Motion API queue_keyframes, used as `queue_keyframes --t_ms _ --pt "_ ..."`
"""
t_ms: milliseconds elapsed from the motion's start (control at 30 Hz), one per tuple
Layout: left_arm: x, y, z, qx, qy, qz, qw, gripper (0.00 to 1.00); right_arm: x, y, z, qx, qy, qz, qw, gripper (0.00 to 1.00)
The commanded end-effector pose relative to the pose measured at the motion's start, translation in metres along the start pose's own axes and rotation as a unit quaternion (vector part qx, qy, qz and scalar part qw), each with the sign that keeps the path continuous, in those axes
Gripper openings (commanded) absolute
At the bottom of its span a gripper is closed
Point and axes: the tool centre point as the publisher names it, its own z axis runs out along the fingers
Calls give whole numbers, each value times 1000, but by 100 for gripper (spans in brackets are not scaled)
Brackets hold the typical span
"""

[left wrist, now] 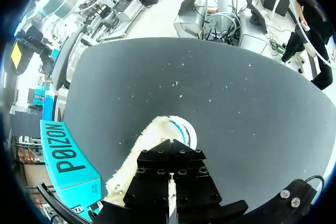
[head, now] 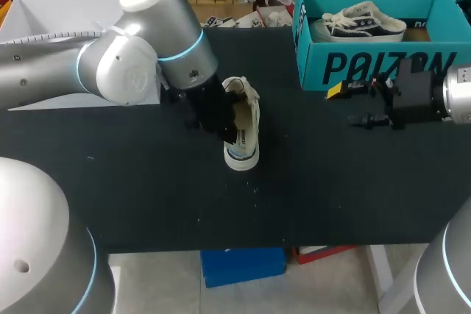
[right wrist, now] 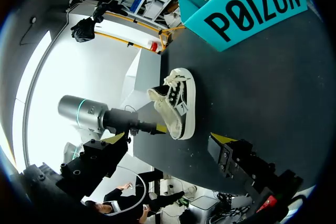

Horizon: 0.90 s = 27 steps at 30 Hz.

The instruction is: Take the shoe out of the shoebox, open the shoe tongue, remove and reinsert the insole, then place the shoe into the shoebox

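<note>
A cream low-top shoe (head: 246,119) (right wrist: 178,103) rests on the black table, heel toward the front edge, its opening facing my left arm. My left gripper (head: 227,129) (right wrist: 157,128) is shut, with its tips pushed into the shoe's opening. What they pinch inside is hidden. In the left wrist view the shoe (left wrist: 157,135) lies directly under the gripper's black body. My right gripper (head: 347,106) (right wrist: 168,145) hangs open and empty to the right of the shoe, in front of the teal shoebox (head: 383,64) (right wrist: 252,9) (left wrist: 65,153).
A second shoe (head: 364,23) with dark trim lies inside the shoebox at the back right. A white box (head: 44,12) covers the back left corner. Bare black tabletop (head: 147,196) stretches in front of the shoe.
</note>
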Motion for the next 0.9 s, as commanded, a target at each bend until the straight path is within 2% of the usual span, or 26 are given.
queue_keyframes --t_ms 33,500,900 --pt "5 2 -3 -3 14 0 1000 0 0 1 1 1 -1 0 1000 100" --pt "0 16 22 0 38 12 999 0 0 1 1 1 -1 0 1000 100" --pt "0 27 48 22 72 14 997 0 0 1 1 1 -1 0 1000 100"
